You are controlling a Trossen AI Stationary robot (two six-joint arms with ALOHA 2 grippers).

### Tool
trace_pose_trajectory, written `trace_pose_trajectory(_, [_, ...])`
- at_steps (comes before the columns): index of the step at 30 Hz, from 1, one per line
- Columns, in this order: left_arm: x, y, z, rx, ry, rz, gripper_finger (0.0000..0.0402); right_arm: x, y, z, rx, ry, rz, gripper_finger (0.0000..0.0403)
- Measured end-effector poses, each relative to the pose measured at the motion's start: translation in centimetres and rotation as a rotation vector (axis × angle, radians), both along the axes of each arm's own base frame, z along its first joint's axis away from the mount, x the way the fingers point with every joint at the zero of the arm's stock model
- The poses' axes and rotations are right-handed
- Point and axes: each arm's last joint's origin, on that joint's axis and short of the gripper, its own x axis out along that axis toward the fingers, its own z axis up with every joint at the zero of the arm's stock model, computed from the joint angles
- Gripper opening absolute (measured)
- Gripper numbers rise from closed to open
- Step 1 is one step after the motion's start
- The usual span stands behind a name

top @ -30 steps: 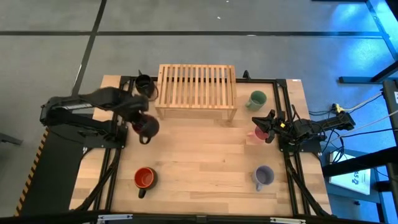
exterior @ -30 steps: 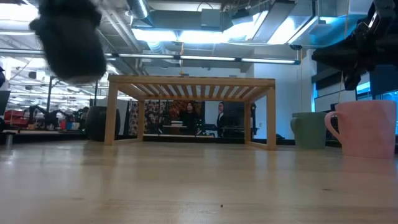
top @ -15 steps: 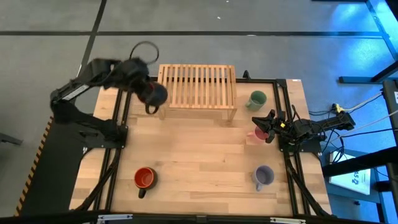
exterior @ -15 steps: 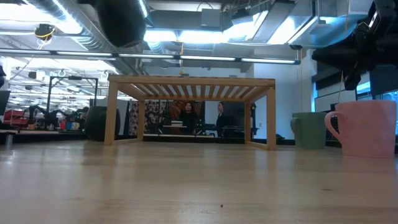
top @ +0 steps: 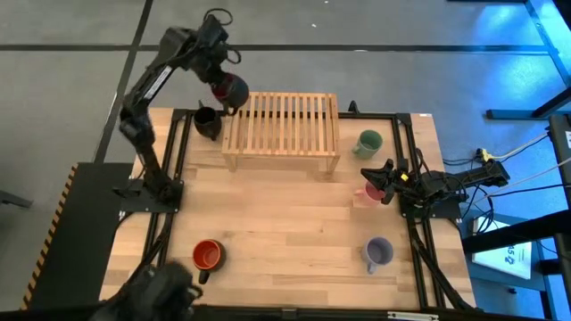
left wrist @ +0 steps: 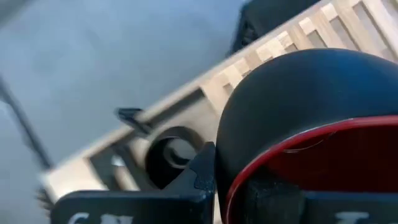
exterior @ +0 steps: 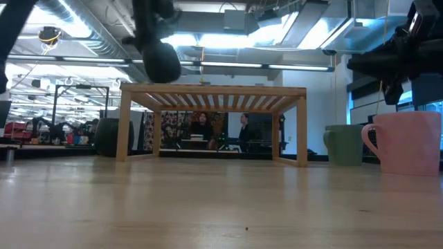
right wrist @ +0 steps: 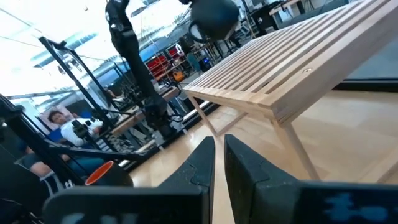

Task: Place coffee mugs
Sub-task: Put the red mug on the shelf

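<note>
Raised high at the upper left of the high view, the left gripper (top: 217, 78) is closed on the dark red mug (top: 232, 89), which is carried well clear of the table. In the left wrist view the red rim of that mug (left wrist: 311, 149) is seen clamped against a finger, with its dark rounded body turned toward the wooden slatted rack (left wrist: 292, 46) beyond.

In the high view the held mug is at the rack's (top: 283, 123) upper-left corner, just overlapping that edge; the rack's long axis runs left to right across the frame, its slats crosswise to it. By judgement, the coming move is a short carry to the right and a descent onto the slats. The mug's opening appears tipped sideways rather than upward, though its exact tilt cannot be told.

A black mug (top: 207, 121) stands on the table just left of the rack, below the held mug. An orange mug (top: 206, 256) sits at lower left, a pale green mug (top: 367, 143) right of the rack, and a lavender mug (top: 377, 253) at lower right.

At the right edge, the right gripper (top: 382, 182) waits beside the pink mug (top: 373, 191), its fingers nearly together and empty in its wrist view.
</note>
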Motion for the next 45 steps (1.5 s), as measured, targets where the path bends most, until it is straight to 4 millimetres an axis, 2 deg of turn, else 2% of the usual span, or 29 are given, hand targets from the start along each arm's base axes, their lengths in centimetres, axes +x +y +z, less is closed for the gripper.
trace_pose_trajectory(4, [0.6, 1.8, -1.9, -0.11, -0.042, 0.015, 0.0015, 0.0, 0.0, 0.0, 0.001, 0.001, 0.0, 0.0024])
trace_pose_trajectory(10, [1.0, 2.4, -2.5, -0.114, -0.012, 0.02, 0.0017, 0.0, 0.0, 0.0, 0.002, 0.002, -0.003, 0.0024])
trace_pose_trajectory(24, [1.4, 2.0, -2.5, -0.074, 0.042, 0.048, 0.0018, -0.1, -0.2, 0.0, 0.002, 0.006, -0.068, 0.0024])
trace_pose_trajectory(30, [1.8, 1.9, -3.9, -0.115, 0.075, 0.057, 0.0018, -0.1, -0.2, 0.0, 0.002, 0.006, -0.068, 0.0024])
trace_pose_trajectory(34, [2.0, 1.7, -3.9, -0.108, 0.086, 0.056, 0.002, -0.1, -0.2, 0.0, 0.002, 0.006, -0.069, 0.0024])
trace_pose_trajectory(45, [2.3, 1.7, -4.0, -0.1, 0.076, 0.052, 0.0062, -0.1, -0.2, 0.0, 0.004, 0.006, -0.068, 0.0024])
